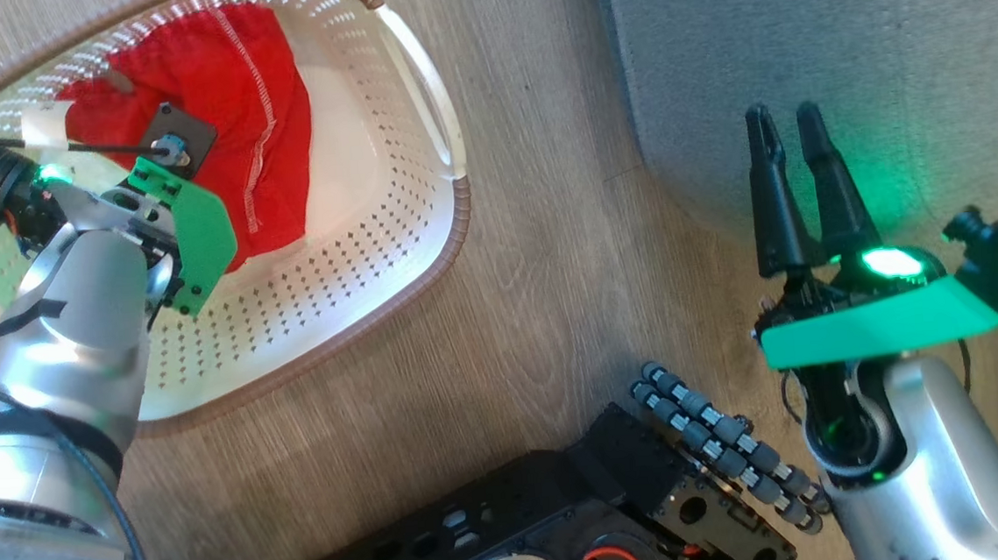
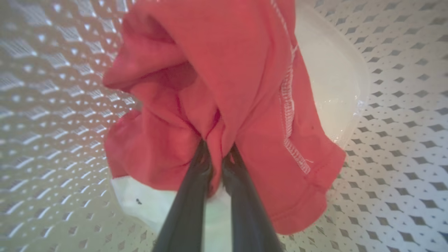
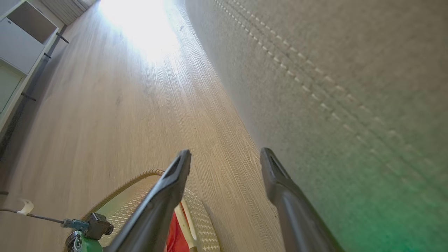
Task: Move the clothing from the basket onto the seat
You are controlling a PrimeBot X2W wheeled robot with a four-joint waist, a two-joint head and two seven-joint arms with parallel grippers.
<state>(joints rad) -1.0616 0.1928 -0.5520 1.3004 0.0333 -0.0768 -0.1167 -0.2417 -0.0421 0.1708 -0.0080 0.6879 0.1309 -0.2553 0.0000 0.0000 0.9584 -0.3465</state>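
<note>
Pinching a bunched fold of clothing inside the basket, the left gripper grasps soft, light fabric likely to drape, while the right gripper stands released well clear of the basket.

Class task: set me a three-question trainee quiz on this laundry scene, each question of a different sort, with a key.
1. True or false: the red garment lies on the grey seat.
2. What does the left gripper pinch? A) a blue towel B) a fold of the red garment C) nothing.
3. Fill in: the ___ gripper hangs open near the grey seat's edge.

Key:
1. False. It lies in the white basket.
2. B.
3. Right. The right gripper holds nothing.
</note>
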